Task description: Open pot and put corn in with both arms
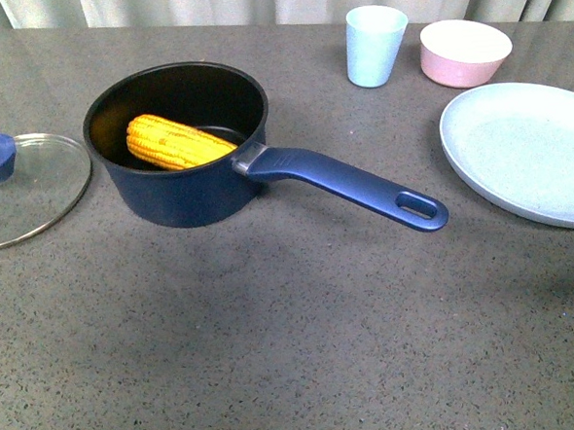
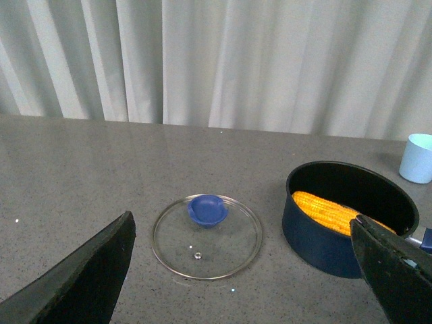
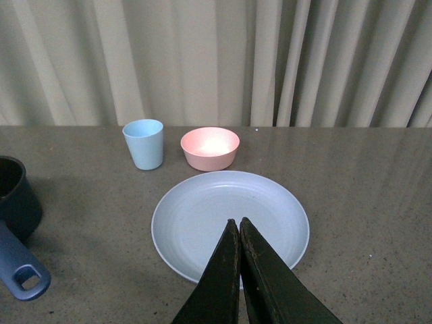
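The pot [image 1: 181, 148] stands open toward the bench's [image 1: 276, 352] far-left corner, its glass lid [image 1: 22, 187] parked at the left edge, so the corn [image 1: 175, 142] rests inside — left gripper [image 2: 243, 270] spread empty, right gripper [image 3: 239, 233] pinched on nothing.

You see the glass lid [image 1: 13, 193] and plate [image 1: 527, 152] cut by the front view's edges; the pot's [image 1: 181, 148] wall hides one end of the corn [image 1: 173, 142].
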Action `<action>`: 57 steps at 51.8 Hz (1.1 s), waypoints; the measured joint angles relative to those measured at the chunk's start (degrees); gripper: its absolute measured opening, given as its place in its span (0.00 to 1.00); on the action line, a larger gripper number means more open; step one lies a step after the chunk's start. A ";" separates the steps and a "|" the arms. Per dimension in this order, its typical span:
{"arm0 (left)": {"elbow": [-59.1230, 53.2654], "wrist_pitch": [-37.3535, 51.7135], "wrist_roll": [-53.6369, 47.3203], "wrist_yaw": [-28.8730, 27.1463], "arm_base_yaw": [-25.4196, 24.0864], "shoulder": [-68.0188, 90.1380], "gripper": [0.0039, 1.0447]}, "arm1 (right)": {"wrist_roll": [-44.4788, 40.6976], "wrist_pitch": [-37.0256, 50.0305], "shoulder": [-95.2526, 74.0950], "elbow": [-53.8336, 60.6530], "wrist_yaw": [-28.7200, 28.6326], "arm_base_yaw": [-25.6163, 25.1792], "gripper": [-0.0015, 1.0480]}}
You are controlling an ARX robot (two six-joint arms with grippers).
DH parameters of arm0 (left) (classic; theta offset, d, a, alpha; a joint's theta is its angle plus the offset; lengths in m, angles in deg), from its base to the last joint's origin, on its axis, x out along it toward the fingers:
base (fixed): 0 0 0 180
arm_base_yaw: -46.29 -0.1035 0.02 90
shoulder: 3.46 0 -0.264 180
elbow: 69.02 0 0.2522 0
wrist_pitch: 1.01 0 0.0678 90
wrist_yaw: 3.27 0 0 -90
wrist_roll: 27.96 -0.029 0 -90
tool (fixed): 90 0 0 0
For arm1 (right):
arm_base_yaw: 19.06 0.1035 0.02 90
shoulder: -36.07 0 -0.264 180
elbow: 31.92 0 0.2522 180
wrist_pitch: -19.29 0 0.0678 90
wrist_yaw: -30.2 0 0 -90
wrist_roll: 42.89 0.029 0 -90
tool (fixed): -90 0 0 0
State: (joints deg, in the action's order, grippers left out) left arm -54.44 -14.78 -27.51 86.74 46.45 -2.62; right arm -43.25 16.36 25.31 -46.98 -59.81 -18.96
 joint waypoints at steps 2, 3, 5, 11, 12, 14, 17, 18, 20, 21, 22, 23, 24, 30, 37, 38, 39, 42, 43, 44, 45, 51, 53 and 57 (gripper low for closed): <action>0.00 0.00 0.00 0.00 0.00 0.00 0.92 | -0.02 -0.63 0.61 0.00 0.00 0.00 0.02; 0.00 0.00 0.00 0.00 0.00 0.00 0.92 | 0.00 -2.78 2.43 -0.04 0.04 0.00 0.02; 0.00 0.00 0.00 0.00 0.00 0.00 0.92 | 0.00 -7.37 5.55 -0.04 -0.13 -0.02 0.02; 0.00 0.00 0.00 -0.02 0.00 0.00 0.92 | -0.02 -10.58 10.16 -0.04 0.00 -0.02 0.02; 0.00 0.00 0.00 0.00 0.00 0.00 0.92 | -0.02 -10.64 10.23 -0.04 0.00 -0.02 0.02; 0.00 0.00 0.00 0.00 0.00 0.00 0.92 | 0.00 -10.64 10.25 -0.04 0.00 -0.02 0.02; 0.00 0.00 0.00 0.00 0.00 0.00 0.92 | -0.02 -10.69 10.32 -0.04 0.00 0.00 0.02; 0.00 0.00 0.00 -0.02 0.00 0.00 0.92 | 0.00 -10.73 10.34 -0.04 0.00 -0.02 0.02; 0.00 0.00 0.00 0.00 0.00 0.00 0.92 | 0.00 -10.73 10.34 -0.04 0.00 -0.02 0.02; 0.00 0.00 0.00 0.00 0.00 0.00 0.92 | -0.02 -10.73 10.34 -0.04 0.00 -0.02 0.02; 0.00 0.00 0.00 0.00 0.00 0.00 0.92 | -0.02 -10.73 10.34 -0.04 0.00 -0.02 0.02; 0.00 0.00 0.00 0.00 0.00 0.00 0.92 | 0.00 -10.73 10.36 -0.04 0.00 -0.02 0.02; 0.00 0.00 0.00 0.00 0.00 0.00 0.92 | 0.00 -10.73 10.38 -0.04 0.00 -0.02 0.02; 0.00 0.00 0.00 0.00 0.00 0.00 0.92 | -0.02 -10.73 10.40 -0.04 0.00 -0.02 0.08; 0.00 0.00 0.00 0.00 0.00 0.00 0.92 | -0.02 -10.75 10.40 -0.04 0.00 -0.02 0.28; 0.00 0.00 0.00 0.00 0.00 0.00 0.92 | -0.02 -10.75 10.40 -0.04 0.00 -0.02 0.30; 0.00 0.00 0.00 0.00 0.00 0.00 0.92 | -0.02 -10.75 10.40 -0.04 0.00 -0.02 0.33; 0.00 0.00 0.00 0.00 0.00 0.00 0.92 | -0.02 -10.75 10.40 -0.04 0.00 -0.02 0.42; 0.00 0.00 0.00 0.00 0.00 0.00 0.92 | -0.02 -10.75 10.40 -0.04 0.00 0.00 0.45; 0.00 0.00 0.00 0.00 0.00 0.00 0.92 | -0.02 -10.75 10.40 -0.04 0.00 -0.02 0.47; 0.00 0.00 0.00 0.00 0.00 0.00 0.92 | -0.02 -10.75 10.40 -0.04 0.00 -0.02 0.52; 0.00 0.00 0.00 0.00 0.00 0.00 0.92 | -0.02 -10.75 10.40 -0.04 0.00 0.00 0.71; 0.00 0.00 0.00 0.00 0.00 0.00 0.92 | -0.02 -10.75 10.40 -0.04 0.00 0.00 0.78; 0.00 0.00 0.00 0.00 0.00 0.00 0.92 | -0.02 -10.73 10.40 -0.04 0.00 -0.02 0.88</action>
State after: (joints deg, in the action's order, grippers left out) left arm -54.44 -14.78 -27.51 86.74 46.45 -2.62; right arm -43.27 5.63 35.71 -47.02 -59.81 -18.98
